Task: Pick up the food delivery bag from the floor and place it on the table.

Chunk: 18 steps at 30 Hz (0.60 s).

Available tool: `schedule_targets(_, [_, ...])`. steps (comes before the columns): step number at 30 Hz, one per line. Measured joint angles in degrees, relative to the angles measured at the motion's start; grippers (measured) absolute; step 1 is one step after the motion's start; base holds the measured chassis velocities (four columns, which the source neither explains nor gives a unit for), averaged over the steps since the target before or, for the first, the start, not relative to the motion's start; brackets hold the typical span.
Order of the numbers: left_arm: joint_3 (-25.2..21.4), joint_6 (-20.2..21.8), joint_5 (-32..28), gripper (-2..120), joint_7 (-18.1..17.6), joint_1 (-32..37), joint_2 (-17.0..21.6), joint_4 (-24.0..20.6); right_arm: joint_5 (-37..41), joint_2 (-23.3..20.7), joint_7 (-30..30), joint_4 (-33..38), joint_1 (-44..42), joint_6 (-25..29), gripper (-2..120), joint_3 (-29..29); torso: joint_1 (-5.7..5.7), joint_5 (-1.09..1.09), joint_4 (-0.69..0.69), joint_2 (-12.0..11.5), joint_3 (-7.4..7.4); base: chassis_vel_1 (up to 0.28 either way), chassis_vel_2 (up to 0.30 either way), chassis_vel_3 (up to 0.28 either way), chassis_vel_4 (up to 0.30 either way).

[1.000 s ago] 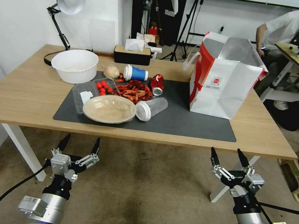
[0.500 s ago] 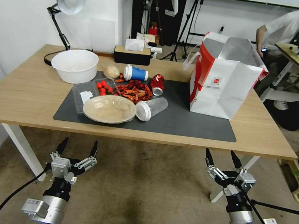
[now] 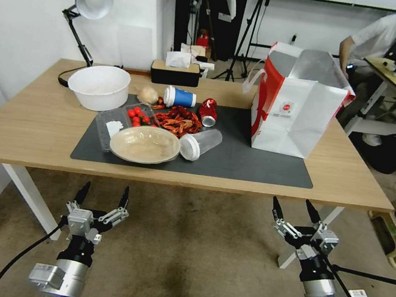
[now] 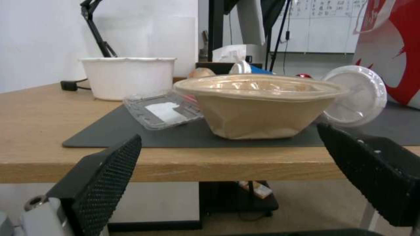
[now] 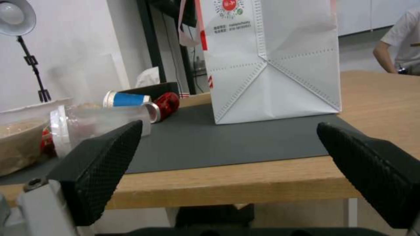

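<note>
Food delivery bag stands upright on the table, its base on the right end of the dark grey mat. Both grippers hang over the floor, in front of the table's near edge and below it, well apart from the bag. The right gripper, jaws spread and empty, is nearer the bag; the left gripper is likewise spread.
</note>
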Motion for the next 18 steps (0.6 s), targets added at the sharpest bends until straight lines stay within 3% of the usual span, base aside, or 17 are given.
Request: schedule_targets(18, [0.00, 0.09, -0.03, 100, 0.03, 0.01, 0.00, -0.07, 0.04, -0.05, 0.04, 0.07, -0.01, 0.02, 100, 0.06, 0.00, 0.00, 0.00, 0.00, 0.00, 0.000, 0.000, 0.000, 0.000])
